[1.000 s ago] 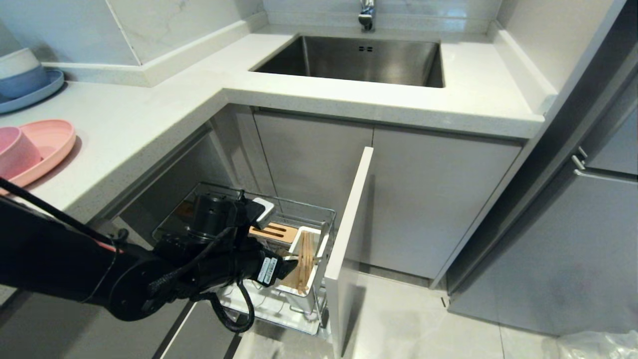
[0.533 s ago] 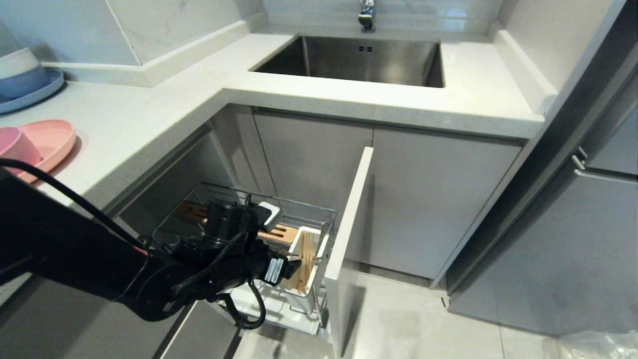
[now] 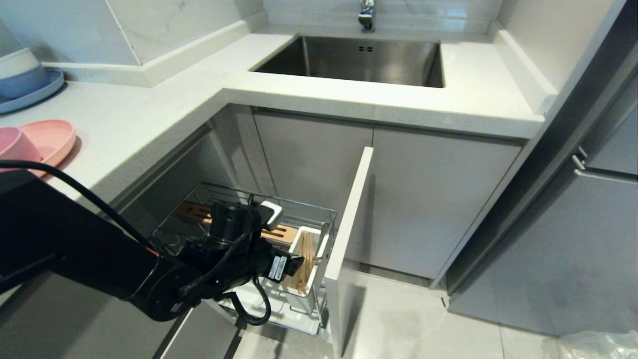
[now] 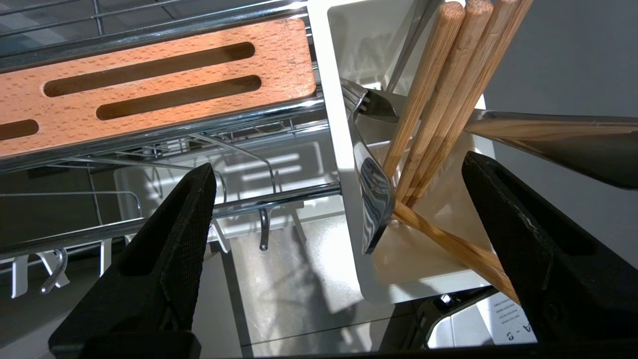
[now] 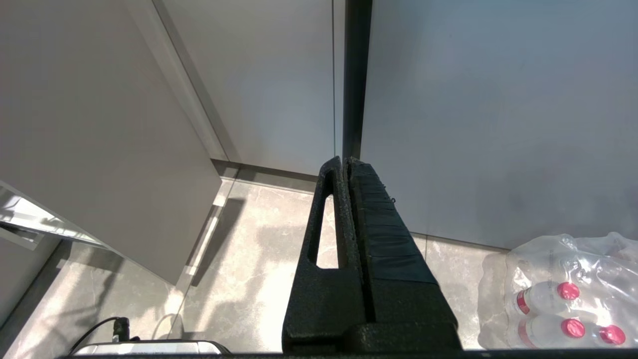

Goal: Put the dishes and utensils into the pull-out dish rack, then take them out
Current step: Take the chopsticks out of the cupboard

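Hovering over the utensil holder

Head view: left gripper (image 3: 298, 260) beside white holder (image 3: 319, 291) in pulled-out rack (image 3: 319, 215); pink plate (image 3: 52, 138) and bowl (image 3: 15, 145) on tabletop (image 3: 149, 114).
Left wrist: fingers (image 4: 169, 239) spread, empty; chopsticks (image 4: 438, 94), fork (image 4: 371, 189) inside holder.
Right wrist: right gripper (image 5: 349, 169) clenched above floor (image 5: 239, 279).

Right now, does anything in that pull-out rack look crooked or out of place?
One chopstick lies slanted low across the white utensil holder, crossing under the chopsticks that lean together. The fork leans against the holder's wall. Otherwise nothing looks spilled or damaged; the open left gripper holds nothing.
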Controlling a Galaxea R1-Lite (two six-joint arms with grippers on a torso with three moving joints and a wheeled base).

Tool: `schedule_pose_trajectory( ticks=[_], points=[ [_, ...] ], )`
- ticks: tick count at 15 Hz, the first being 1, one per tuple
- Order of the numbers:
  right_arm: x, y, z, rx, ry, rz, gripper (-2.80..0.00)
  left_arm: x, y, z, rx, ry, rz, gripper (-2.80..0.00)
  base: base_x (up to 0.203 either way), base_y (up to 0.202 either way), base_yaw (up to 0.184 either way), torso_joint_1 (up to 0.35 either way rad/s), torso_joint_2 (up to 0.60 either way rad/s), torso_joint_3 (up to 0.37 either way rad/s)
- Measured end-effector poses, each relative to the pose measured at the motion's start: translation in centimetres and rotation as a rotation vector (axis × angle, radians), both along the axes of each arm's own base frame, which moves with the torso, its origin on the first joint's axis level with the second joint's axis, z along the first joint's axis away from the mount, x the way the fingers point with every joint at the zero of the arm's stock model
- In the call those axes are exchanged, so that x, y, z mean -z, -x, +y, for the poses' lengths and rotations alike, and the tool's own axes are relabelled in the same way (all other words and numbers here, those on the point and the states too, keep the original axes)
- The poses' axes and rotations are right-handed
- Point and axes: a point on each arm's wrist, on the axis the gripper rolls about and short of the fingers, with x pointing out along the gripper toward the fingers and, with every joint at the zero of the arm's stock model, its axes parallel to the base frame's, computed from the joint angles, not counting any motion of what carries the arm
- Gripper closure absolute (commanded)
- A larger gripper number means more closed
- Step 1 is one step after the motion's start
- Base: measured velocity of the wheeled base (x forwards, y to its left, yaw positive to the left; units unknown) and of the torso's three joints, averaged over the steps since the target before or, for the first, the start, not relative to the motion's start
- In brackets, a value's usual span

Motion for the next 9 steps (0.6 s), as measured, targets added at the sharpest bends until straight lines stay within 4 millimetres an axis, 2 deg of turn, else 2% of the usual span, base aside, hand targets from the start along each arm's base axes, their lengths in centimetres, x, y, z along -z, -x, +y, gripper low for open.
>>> schedule_pose_trajectory(
  ticks=[1, 2, 9],
  points=[
    [0.0, 0.0, 0.0, 0.0, 0.0, 0.0, 0.0, -0.01, 0.0, 0.0, 0.0, 0.001, 0.0, -2.8, 0.0, 0.0, 0.0, 0.0, 0.0, 0.0],
    [0.0, 0.0, 0.0, 0.0, 0.0, 0.0, 0.0, 0.03, -0.01, 0.0, -0.001, 0.0, 0.0, 0.0, 0.0, 0.0, 0.0, 0.0, 0.0, 0.0],
    [0.0, 0.0, 0.0, 0.0, 0.0, 0.0, 0.0, 0.21, 0.08, -0.3, 0.0, -0.005, 0.004, 0.0, 0.0, 0.0, 0.0, 0.0, 0.0, 0.0]
  ],
)
